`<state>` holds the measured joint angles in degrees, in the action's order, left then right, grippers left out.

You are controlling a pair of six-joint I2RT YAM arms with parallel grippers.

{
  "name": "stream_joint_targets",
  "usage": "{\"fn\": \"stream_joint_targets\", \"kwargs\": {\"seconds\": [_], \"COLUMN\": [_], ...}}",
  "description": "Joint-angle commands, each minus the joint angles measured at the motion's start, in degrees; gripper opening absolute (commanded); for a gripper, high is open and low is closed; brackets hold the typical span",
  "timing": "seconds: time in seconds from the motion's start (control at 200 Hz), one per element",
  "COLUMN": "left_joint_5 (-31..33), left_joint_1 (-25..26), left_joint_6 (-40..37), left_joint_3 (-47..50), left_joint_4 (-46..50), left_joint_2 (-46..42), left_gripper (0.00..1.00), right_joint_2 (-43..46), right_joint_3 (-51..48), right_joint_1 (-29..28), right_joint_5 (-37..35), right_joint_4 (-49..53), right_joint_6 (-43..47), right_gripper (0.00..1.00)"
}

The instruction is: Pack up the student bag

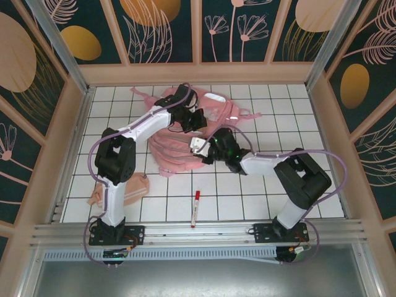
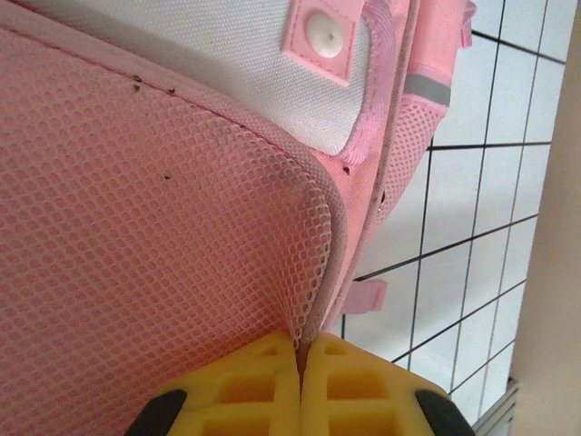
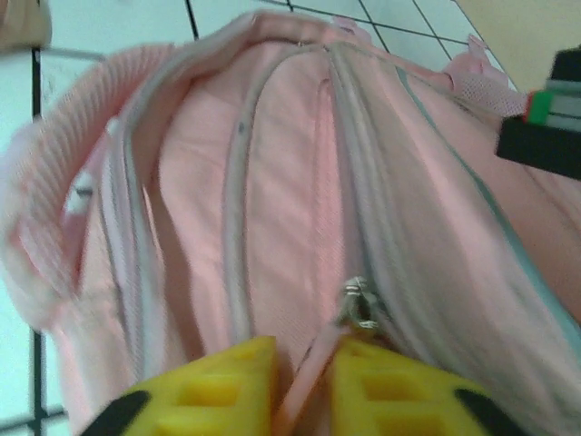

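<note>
1. Yellow fingertips (image 2: pixel 245 391) of the left gripper (image 2: pixel 300 368) are pressed together on the pink mesh edge (image 2: pixel 313 272) of the student bag (image 2: pixel 136 227), with nothing between them but the pinched fabric.
2. A white snap button (image 2: pixel 324 34) and a grey reflective strip (image 2: pixel 427 88) are seen further up the same side of the bag.
3. In the right wrist view, the fingers of the right gripper (image 3: pixel 304 368) are held narrowly apart, and a thin pink strip (image 3: pixel 309 363) of the bag is loose between them, just below a metal zip slider (image 3: pixel 359 307).
4. From above, the bag is seen lying on the white tiled table (image 1: pixel 260 192), in the middle of its far half, with its straps spread out to the left and right.
5. Both arms are stretched over the bag, the left one reaching its far part and the right one its near right edge.
6. A peach-pink pouch (image 1: pixel 133 189) is placed near the left arm's base, well apart from the bag.
7. A red-capped marker (image 1: pixel 195 208) is laid on the tiles between the two bases, near the front edge.
</note>
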<state>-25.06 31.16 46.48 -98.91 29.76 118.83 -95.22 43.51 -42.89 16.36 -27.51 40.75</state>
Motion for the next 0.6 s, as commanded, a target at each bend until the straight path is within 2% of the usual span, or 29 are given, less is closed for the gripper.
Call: {"fn": "stream_joint_targets", "kwargs": {"seconds": [0.0,0.085,0.19,0.275,0.455,0.595], "left_joint_5": [-2.0,-1.8,-1.2,-1.0,-1.7,-3.6], "left_joint_1": [-0.5,-0.5,-0.6,-0.7,-0.8,-0.8], "left_joint_6": [3.7,0.6,-2.8,-4.4,-6.6,-7.6], "left_joint_3": [-5.6,-9.1,-11.4,-11.4,-11.8,-13.0], "left_joint_4": [-10.5,-6.8,-3.1,-2.1,-0.7,1.3], "left_joint_2": [1.5,3.0,3.8,3.6,4.3,5.1], "left_gripper": [0.0,0.0,0.0,0.0,0.0,0.0], "right_joint_2": [0.9,5.1,11.1,15.6,19.5,14.2], "right_joint_3": [-3.6,-5.9,-5.6,-5.7,-7.0,-2.6], "right_joint_1": [-3.9,-3.3,-0.3,4.0,14.1,17.1], "right_joint_5": [6.4,8.8,12.1,14.0,15.4,17.4], "right_joint_4": [-7.6,-4.6,6.8,11.5,7.2,8.1], "right_joint_6": [-5.9,-3.8,2.7,5.9,10.1,23.0], "right_gripper": [0.39,0.45,0.46,0.46,0.48,0.49]}}
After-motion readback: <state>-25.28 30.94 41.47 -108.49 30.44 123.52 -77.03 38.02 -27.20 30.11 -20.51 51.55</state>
